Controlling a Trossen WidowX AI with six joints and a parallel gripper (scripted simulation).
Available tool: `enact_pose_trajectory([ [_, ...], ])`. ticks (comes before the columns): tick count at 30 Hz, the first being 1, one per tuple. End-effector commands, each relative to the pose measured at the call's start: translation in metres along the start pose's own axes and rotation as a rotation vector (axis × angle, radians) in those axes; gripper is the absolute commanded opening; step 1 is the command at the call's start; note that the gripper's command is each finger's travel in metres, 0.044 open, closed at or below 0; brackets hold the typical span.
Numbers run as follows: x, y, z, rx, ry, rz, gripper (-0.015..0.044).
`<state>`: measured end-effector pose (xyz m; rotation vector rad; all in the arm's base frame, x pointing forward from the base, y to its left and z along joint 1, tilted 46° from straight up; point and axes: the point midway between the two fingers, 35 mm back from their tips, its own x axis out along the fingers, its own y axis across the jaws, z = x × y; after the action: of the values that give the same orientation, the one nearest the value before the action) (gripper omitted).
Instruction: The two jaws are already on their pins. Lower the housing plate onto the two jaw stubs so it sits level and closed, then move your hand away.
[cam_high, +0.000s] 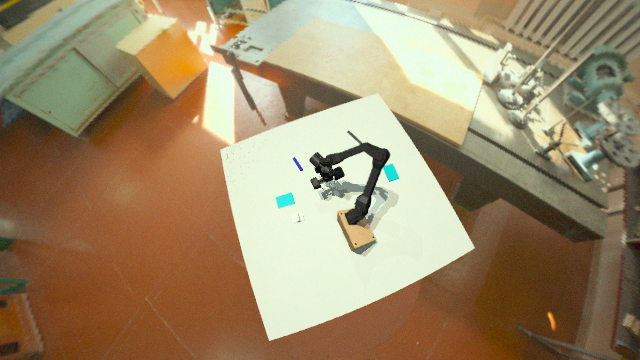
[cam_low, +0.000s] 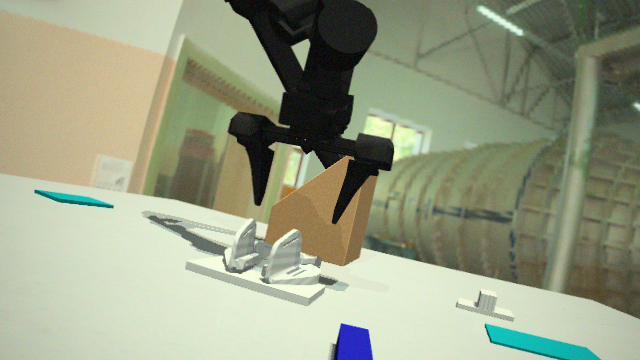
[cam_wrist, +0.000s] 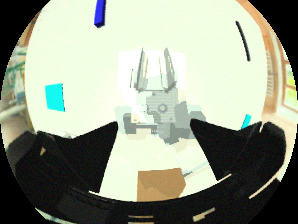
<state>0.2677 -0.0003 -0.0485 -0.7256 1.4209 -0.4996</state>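
Two upright light-grey jaws stand side by side on a pale base plate: one jaw at left, the other at right. The grey housing plate, with round features on top, lies across the jaws' rear ends in the wrist view and looks roughly level. In the exterior view it is mostly hidden behind the jaws, so whether it is fully seated cannot be told. My gripper is wide open and empty, above and behind the jaws, clear of the housing plate.
A brown block stands at the arm's base. A blue bar, a dark rod, a small white stub fixture and two cyan patches lie around.
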Motion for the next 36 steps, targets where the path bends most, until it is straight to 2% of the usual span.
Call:
enact_pose_trajectory([
  [1, -0.013, -0.001, -0.002, 0.006, 0.005, 0.001, 0.0440],
  [2, -0.005, 0.000, 0.001, 0.001, -0.005, 0.000, 0.0440],
  [4, -0.011, 0.001, -0.004, 0.001, -0.004, 0.003, 0.0440],
  [11, -0.062, -0.001, -0.060, 0.003, 0.007, 0.005, 0.0440],
  [36, -0.063, -0.002, -0.062, 0.003, 0.008, 0.004, 0.0440],
])
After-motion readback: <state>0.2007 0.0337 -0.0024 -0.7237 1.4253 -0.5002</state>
